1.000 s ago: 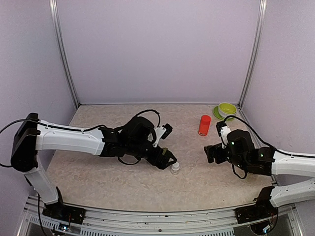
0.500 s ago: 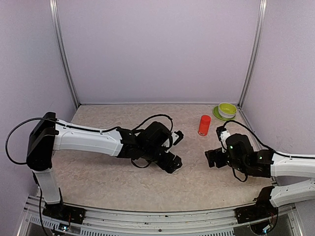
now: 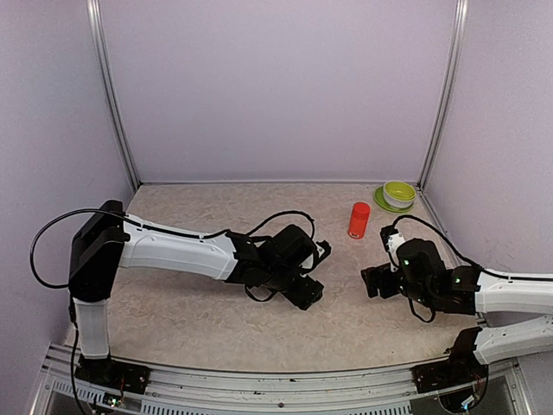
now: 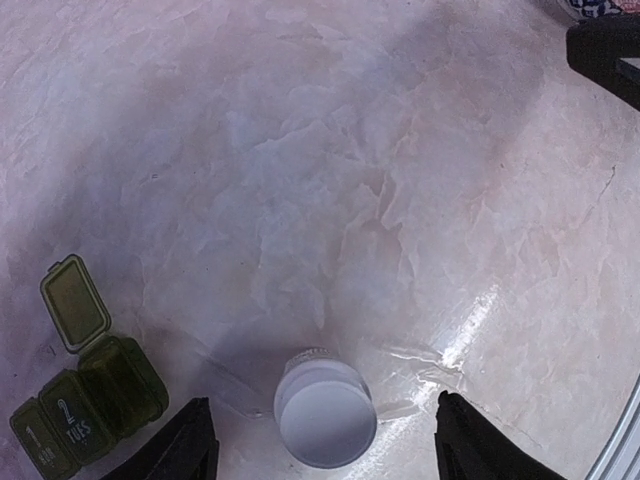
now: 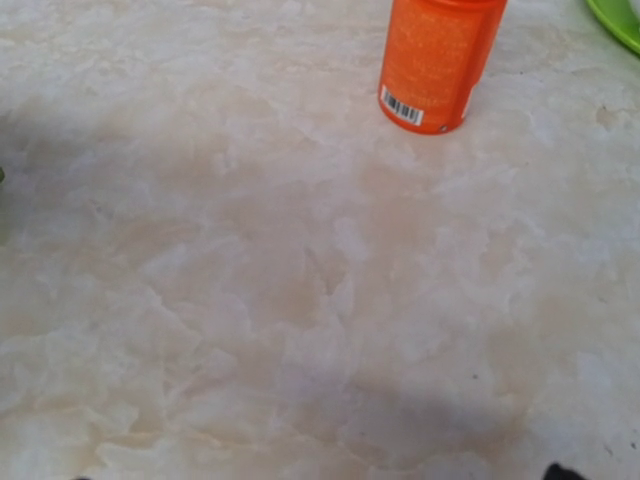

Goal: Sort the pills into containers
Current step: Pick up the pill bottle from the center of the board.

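The containers [image 4: 85, 400], a strip of dark-green boxes with one lid [image 4: 74, 314] flipped open, lie at the lower left of the left wrist view; the left arm hides them in the top view. My left gripper [image 4: 325, 435] is open. Its fingers [image 4: 192, 445] stand on either side of a tiny clear bottle with a white cap [image 4: 325, 412] without touching it. In the top view the left gripper [image 3: 304, 290] covers that bottle. My right gripper [image 3: 377, 281] is open and empty, low over bare table. No loose pills show.
A red-orange bottle [image 3: 359, 220] stands upright at the back right, and it also shows in the right wrist view [image 5: 436, 62]. Stacked green dishes [image 3: 397, 194] sit in the far right corner. Purple walls enclose the table [image 3: 190, 320].
My left arm has reached rightward, and its open fingers now straddle the small white-capped bottle. The right gripper has shifted slightly toward the front.
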